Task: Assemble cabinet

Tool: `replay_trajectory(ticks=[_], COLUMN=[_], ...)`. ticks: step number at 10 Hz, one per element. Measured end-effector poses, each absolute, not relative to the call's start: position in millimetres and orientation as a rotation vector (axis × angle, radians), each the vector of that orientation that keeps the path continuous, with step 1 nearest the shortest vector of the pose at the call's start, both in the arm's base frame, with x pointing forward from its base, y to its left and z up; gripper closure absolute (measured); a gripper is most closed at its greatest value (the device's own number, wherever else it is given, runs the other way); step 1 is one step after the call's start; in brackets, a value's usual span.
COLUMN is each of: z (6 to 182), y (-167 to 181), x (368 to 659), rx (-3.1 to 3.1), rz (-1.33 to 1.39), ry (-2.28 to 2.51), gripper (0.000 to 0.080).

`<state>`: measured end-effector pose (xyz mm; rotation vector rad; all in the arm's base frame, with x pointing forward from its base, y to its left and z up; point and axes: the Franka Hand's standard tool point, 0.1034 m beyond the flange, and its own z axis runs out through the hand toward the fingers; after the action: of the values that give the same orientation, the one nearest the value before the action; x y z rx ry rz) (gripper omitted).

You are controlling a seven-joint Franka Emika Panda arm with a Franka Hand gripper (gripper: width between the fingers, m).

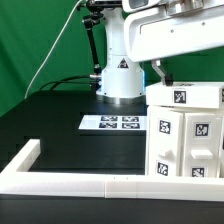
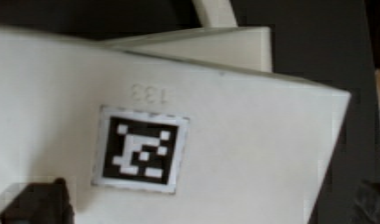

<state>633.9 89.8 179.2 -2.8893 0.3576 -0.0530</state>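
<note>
End effector [image 1: 160, 74] close above cabinet [image 1: 186, 128]

No words or brands legible. Black-and-white square fiducial tags [image 1: 163, 127] on the cabinet [image 1: 185, 150], five showing in the exterior view. One tag [image 2: 137, 150] is close up in the wrist view, with faint embossed marks [image 2: 151, 93] at its 12 o'clock, reading 133 upside down. Four tags on the marker board [image 1: 90, 123] on the tabletop [image 1: 50, 120], at the cabinet's 9 o'clock; triangular warning sign [image 1: 119, 68] on the robot base [image 1: 118, 88].
</note>
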Motion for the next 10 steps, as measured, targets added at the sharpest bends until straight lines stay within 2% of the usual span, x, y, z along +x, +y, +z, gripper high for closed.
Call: replay_trajectory(ticks=[7,10], z=[177.5,171.1], y=[88.2,89.9], x=[634.0,630.7], rx=[-2.935,-2.873], rz=[-0.142,-0.177], ry=[-0.506,-0.878], gripper=[0.0002,0.0002])
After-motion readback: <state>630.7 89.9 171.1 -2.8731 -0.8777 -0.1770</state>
